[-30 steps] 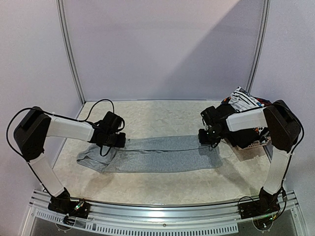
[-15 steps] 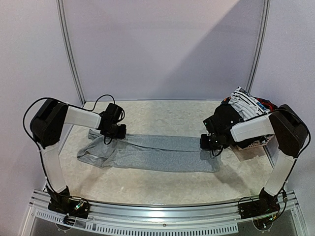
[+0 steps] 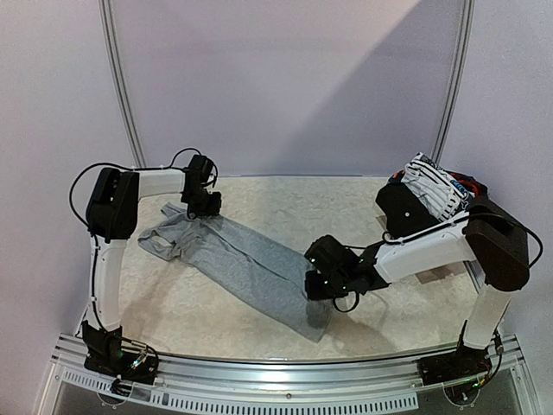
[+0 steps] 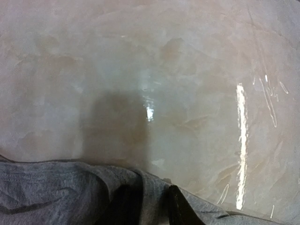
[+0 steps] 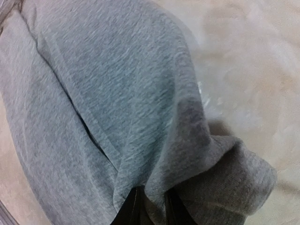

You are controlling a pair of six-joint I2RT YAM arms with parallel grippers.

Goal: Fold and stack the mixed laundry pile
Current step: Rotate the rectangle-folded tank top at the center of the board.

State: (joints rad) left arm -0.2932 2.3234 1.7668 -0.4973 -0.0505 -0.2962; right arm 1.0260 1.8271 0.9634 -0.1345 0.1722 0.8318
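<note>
Slanting light grey shirt, left claw pinching one end, right claw pinching the other

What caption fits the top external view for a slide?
Left pincer and right pincer hold opposite ends of the light grey shirt, lying diagonally across the table.

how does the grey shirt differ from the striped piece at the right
The grey shirt lies stretched diagonally on the table; the striped piece sits bunched at the right. The grey shirt is plain, the striped piece white with black stripes. The left gripper and right gripper hold the grey shirt, not the striped piece. Both are soft cloth.
</note>
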